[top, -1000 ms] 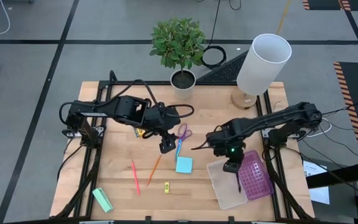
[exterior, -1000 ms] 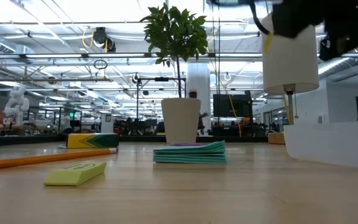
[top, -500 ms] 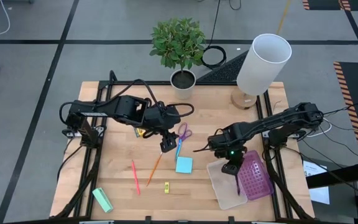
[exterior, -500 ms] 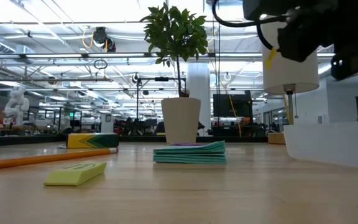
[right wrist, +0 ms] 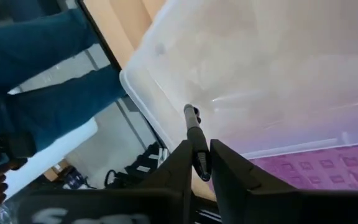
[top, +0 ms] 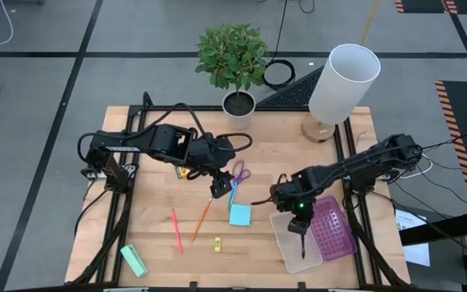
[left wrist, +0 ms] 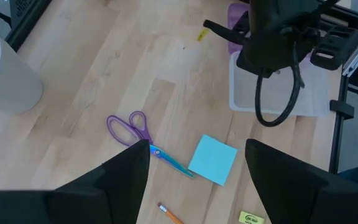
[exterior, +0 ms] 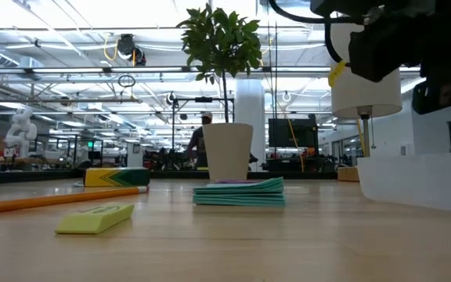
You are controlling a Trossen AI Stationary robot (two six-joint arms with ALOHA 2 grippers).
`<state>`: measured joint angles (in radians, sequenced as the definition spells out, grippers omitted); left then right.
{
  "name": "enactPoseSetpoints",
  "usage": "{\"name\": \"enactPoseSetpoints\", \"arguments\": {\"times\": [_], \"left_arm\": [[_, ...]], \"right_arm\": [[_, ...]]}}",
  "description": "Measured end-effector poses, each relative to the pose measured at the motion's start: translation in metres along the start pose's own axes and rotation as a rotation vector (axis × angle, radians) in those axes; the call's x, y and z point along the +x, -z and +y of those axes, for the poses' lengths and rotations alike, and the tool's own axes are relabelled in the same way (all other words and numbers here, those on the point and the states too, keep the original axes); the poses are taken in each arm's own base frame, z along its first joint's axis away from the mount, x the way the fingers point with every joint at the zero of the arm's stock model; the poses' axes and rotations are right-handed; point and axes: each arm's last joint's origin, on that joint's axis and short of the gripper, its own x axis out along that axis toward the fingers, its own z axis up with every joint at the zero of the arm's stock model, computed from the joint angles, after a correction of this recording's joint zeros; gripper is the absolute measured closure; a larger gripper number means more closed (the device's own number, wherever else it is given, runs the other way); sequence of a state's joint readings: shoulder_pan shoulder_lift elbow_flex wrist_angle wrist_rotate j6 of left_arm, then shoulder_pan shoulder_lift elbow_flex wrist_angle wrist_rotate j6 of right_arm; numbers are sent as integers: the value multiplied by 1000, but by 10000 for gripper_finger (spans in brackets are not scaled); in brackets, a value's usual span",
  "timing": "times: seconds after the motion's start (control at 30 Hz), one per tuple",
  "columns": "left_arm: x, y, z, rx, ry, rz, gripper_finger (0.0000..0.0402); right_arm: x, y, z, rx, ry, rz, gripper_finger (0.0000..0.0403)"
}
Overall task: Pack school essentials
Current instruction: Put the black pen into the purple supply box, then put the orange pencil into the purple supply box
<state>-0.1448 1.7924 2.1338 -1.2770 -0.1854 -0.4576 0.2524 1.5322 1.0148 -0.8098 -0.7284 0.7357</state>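
The right gripper (top: 299, 229) hangs over the clear plastic storage box (top: 286, 247) near the table's front right corner, its jaws closed on a slim black pen (right wrist: 195, 138) that points down into the box. The right wrist view shows the pen's tip just above the box's translucent floor, with the purple perforated lid (top: 333, 229) lying along the box's right side. This looks like the placing step for the pen: next the arm needs to lower a little and open its fingers so the pen drops flat inside, not across the rim.

The left gripper (top: 220, 188) hovers near the middle of the wooden table (top: 152, 162), its jaws spread wide and holding nothing. Its wrist view looks down on the purple-handled scissors (left wrist: 143, 138) and the light-blue square sticky-note pad (left wrist: 213, 160), which lie just beside each other. It is holding still high above the table, not lined up to pick either of these.

The remaining supplies are all outside the box. The orange pencil (top: 202, 220) and red pencil (top: 176, 230) lie toward the front, left of the pad, with the tiny yellow piece (top: 216, 243) near the front edge. The small yellow-green crayon box (top: 186, 172) sits mostly hidden under the left arm.
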Motion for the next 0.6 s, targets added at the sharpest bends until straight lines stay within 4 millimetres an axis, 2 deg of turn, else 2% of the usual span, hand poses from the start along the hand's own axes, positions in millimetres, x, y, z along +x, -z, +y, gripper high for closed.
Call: {"name": "enactPoseSetpoints", "arguments": {"times": [0.6], "left_arm": [[0, 0, 0, -27, 0, -2, 133]], "right_arm": [[6, 3, 5, -41, 2, 5, 284]]}}
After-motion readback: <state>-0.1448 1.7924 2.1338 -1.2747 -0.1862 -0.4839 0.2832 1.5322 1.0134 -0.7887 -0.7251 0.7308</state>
